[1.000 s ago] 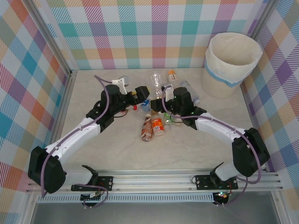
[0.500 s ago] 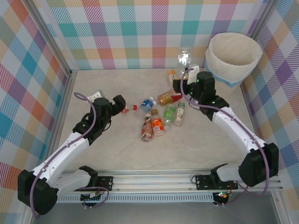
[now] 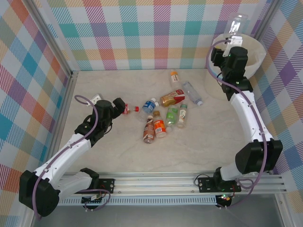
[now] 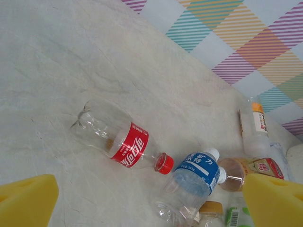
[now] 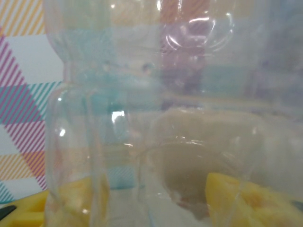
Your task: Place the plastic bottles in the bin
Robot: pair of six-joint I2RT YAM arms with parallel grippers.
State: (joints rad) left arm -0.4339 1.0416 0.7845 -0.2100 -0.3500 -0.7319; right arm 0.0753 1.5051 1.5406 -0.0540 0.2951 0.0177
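Currently the right gripper (image 3: 232, 40) is raised high at the far right corner of the table (image 3: 118, 151). It is clamped on a clear unlabelled bottle (image 3: 236, 23), which stands roughly upright above the fingers. In the overhead view the bottle sits over the bin (image 3: 255, 56), whose cream-white liner shows behind the arm. In the right wrist view the bottle's ribbed wall is pressed close, with yellow fingers (image 5: 239, 201) seen through it on both sides.

The left gripper (image 3: 124, 108) is well above the table, left of centre. Its yellow fingers (image 4: 26, 201) are spread wide and grip nothing. Just ahead of it a red-labelled bottle (image 4: 124, 142) with a red cap lies on its side. A blue-labelled bottle (image 4: 191, 182) is just beside that cap.

Further bottles lie scattered around the middle of the table: an amber one (image 3: 172, 99), two green-labelled ones (image 3: 172, 116), a brown one (image 3: 148, 130) touching an orange one (image 3: 159, 126), a clear one (image 3: 192, 93), and a small orange-capped one (image 3: 174, 75) toward the far edge.
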